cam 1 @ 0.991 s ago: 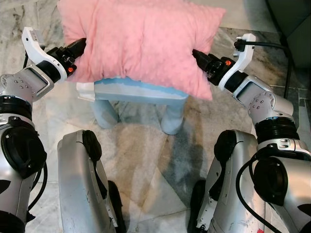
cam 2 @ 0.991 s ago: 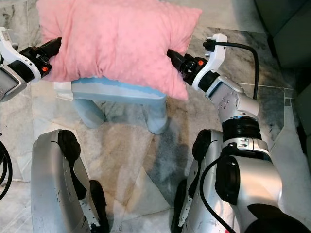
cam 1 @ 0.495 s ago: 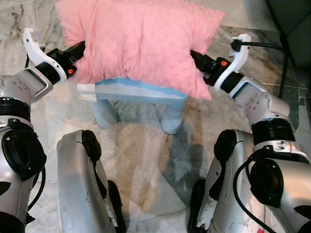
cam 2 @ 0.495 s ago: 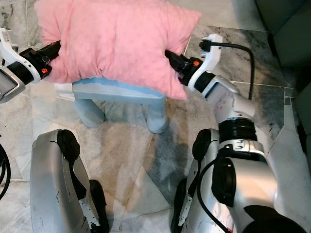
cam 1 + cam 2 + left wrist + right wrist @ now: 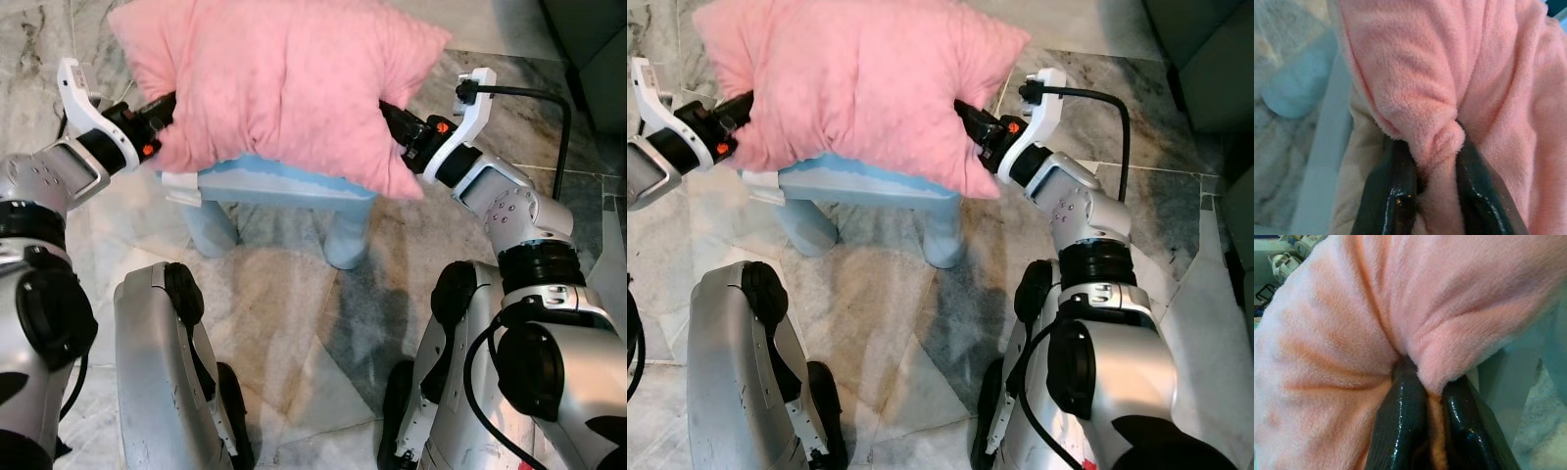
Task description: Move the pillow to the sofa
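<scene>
1. Left gripper (image 5: 1432,181) fingers (image 5: 1388,196) pinch a fold of the plush pink rectangular pillow (image 5: 279,83), nearly closed.
2. Right gripper (image 5: 1422,426) likewise (opposite edge).
3. Pillow sits over a pale-blue plastic stool (image 5: 284,201) on marble floor (image 5: 294,313).

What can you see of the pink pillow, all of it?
The pink pillow is large, plump and fleecy, roughly rectangular with pointed corners. It lies over a pale blue stool, overhanging it, near edge sagging. The left gripper pinches its left side and the right gripper its right; the wrist views show black fingers shut on bunched folds. Whether it is lifted off the stool cannot be told.
</scene>
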Robot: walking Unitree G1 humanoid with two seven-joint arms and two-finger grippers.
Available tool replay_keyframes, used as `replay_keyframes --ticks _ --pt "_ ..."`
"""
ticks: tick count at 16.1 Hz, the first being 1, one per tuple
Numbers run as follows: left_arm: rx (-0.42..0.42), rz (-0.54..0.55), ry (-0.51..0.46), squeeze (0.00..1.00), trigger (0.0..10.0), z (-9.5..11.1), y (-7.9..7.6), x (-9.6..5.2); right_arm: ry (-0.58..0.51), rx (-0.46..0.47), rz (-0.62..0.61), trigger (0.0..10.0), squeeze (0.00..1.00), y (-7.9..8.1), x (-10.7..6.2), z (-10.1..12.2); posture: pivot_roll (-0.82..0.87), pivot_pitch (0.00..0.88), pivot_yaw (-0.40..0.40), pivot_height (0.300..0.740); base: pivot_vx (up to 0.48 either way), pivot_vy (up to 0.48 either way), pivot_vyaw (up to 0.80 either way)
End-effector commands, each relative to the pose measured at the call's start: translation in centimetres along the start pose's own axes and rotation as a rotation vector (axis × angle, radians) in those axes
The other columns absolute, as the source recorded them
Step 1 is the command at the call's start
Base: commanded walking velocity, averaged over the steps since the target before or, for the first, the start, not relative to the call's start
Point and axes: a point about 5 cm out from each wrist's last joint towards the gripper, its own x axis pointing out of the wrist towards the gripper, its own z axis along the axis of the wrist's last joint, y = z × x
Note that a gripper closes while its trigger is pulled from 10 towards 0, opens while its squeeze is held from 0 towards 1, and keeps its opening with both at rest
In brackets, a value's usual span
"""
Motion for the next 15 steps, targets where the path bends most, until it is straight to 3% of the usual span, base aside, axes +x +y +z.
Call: replay_keyframes --ticks 1,6,7,8,9,10,11,12,13,14,15 --pt "0.016 0.050 0.083 0.00 0.0 -2.4 1.3 -0.3 0.042 0.008 0.024 0.0 0.00 0.6 0.3 -1.3 0.07 0.399 0.004 0.305 0.000 0.000 0.00" --pt "0.100 0.105 0.019 0.00 0.0 -3.1 2.8 -1.4 0.044 -0.037 0.034 0.0 0.00 1.0 0.2 -2.4 0.08 0.272 0.007 0.305 0.000 0.000 0.00" --pt "0.210 0.145 -0.018 0.00 0.0 -3.1 3.2 -1.8 0.030 -0.055 0.036 0.0 0.00 1.4 0.0 -2.5 0.08 0.243 0.009 0.305 0.000 0.000 0.00" --pt "0.391 0.214 -0.132 0.00 0.0 -3.3 3.4 -2.2 -0.009 -0.138 0.004 0.0 0.00 1.7 -0.4 -2.7 0.08 0.178 0.009 0.305 0.000 0.000 0.00" --pt "0.468 0.247 -0.182 0.00 0.0 -3.9 3.4 -2.5 -0.031 -0.219 -0.027 0.0 0.00 1.9 -0.7 -2.9 0.07 0.131 0.012 0.305 0.000 0.000 0.00" --pt "0.445 0.261 -0.207 0.00 0.0 -4.3 3.3 -2.6 -0.044 -0.237 -0.040 0.0 0.00 2.1 -1.0 -3.0 0.07 0.121 0.011 0.305 0.000 0.000 0.00" --pt "0.407 0.268 -0.254 0.00 0.0 -5.0 2.9 -2.4 -0.059 -0.241 -0.074 0.0 0.00 2.0 -1.3 -3.5 0.06 0.083 0.012 0.305 0.000 0.000 0.00" --pt "0.463 0.245 -0.263 0.00 0.0 -6.3 1.7 -2.2 -0.061 -0.292 -0.090 0.0 0.00 2.3 -2.0 -4.3 0.06 0.051 0.013 0.305 0.000 0.000 0.00" --pt "0.458 0.236 -0.310 0.00 0.0 -8.4 0.3 -2.0 -0.068 -0.348 -0.126 0.0 0.00 2.6 -2.9 -5.4 0.06 0.000 0.014 0.305 0.000 0.000 0.00" --pt "0.462 0.242 -0.319 0.00 0.0 -9.2 0.0 -2.1 -0.075 -0.344 -0.147 0.0 0.00 2.7 -3.3 -5.6 0.06 0.000 0.014 0.305 0.000 0.000 0.00" --pt "0.518 0.228 -0.312 0.00 0.0 -11.3 -0.9 -2.3 -0.097 -0.345 -0.226 0.0 0.00 2.7 -4.2 -6.4 0.06 0.000 0.018 0.305 0.000 0.000 0.00"
